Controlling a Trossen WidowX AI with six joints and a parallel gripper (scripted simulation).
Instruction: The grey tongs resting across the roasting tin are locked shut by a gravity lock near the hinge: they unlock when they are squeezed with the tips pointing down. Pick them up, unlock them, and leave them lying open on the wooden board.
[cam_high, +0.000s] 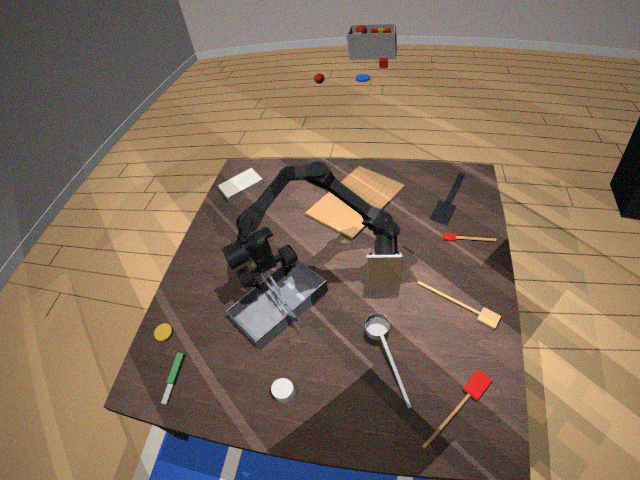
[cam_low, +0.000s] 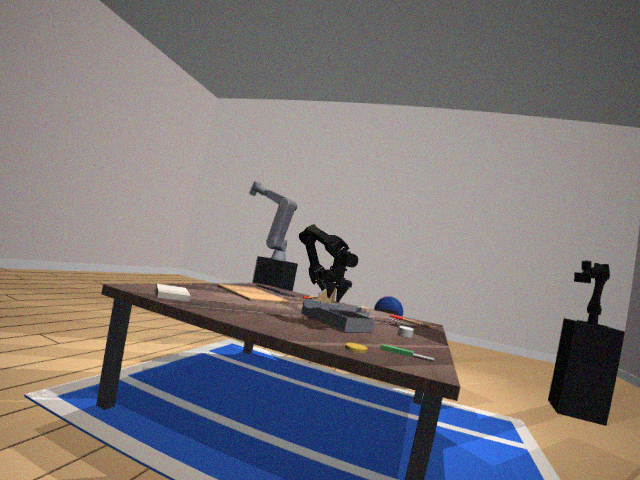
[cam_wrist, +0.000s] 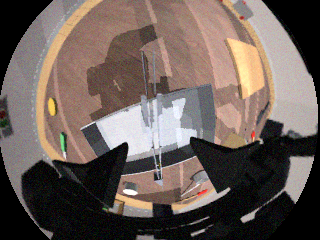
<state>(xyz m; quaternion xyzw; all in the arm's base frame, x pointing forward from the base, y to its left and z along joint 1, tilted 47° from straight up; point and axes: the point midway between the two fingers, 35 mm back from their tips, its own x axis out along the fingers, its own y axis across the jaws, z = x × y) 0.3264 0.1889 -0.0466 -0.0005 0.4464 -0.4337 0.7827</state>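
The grey tongs (cam_high: 279, 300) (cam_wrist: 156, 122) lie closed across the roasting tin (cam_high: 253, 321) (cam_low: 357, 324) (cam_wrist: 205, 111), with both ends past its long walls. My gripper (cam_high: 270, 272) (cam_wrist: 159, 143) is open and empty. It points down above the tin's far side in the top view. In the wrist view its fingers stand on either side of the tongs' line, with the tongs running between and beyond them. The wooden board (cam_high: 373, 187) (cam_low: 254, 292) (cam_wrist: 248, 70) lies flat farther back, partly behind my arm. The tongs are not clear in the exterior view.
A white block (cam_high: 240, 183) lies at the back left. An upright brown panel (cam_high: 384, 276) stands by my arm's base. A saucepan (cam_high: 377, 328), a white round piece (cam_high: 282, 389), a yellow disc (cam_high: 162, 332) and a green-handled tool (cam_high: 175, 367) lie around the tin.
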